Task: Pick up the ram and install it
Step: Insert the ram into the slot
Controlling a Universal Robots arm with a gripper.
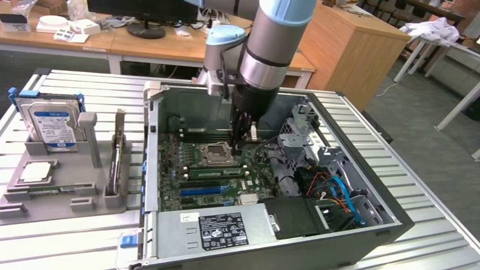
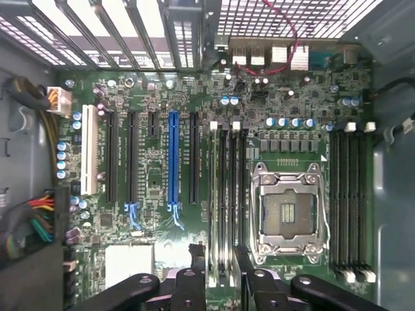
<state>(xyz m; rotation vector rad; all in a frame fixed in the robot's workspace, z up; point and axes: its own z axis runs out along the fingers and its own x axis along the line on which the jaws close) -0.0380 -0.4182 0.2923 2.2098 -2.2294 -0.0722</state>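
The ram (image 1: 214, 171) is a long green stick lying in a memory slot just in front of the CPU socket (image 1: 218, 152), inside the open computer case (image 1: 360, 236). In the wrist view the ram (image 2: 221, 194) runs beside the CPU socket (image 2: 288, 210). My gripper (image 1: 241, 147) hangs straight down inside the case, over the far end of that slot. Its black fingers (image 2: 196, 259) stand apart on either side of the stick, and the gripper (image 2: 219, 262) is open with nothing clamped.
A grey rack (image 1: 64, 194) on the exterior view's left holds a hard drive (image 1: 51, 121), a CPU chip (image 1: 36, 171) and a narrow upright piece (image 1: 118, 154). The case walls, drive cage (image 1: 304, 132) and cables (image 1: 338, 194) hem in the arm. More memory slots (image 2: 350, 201) lie past the socket.
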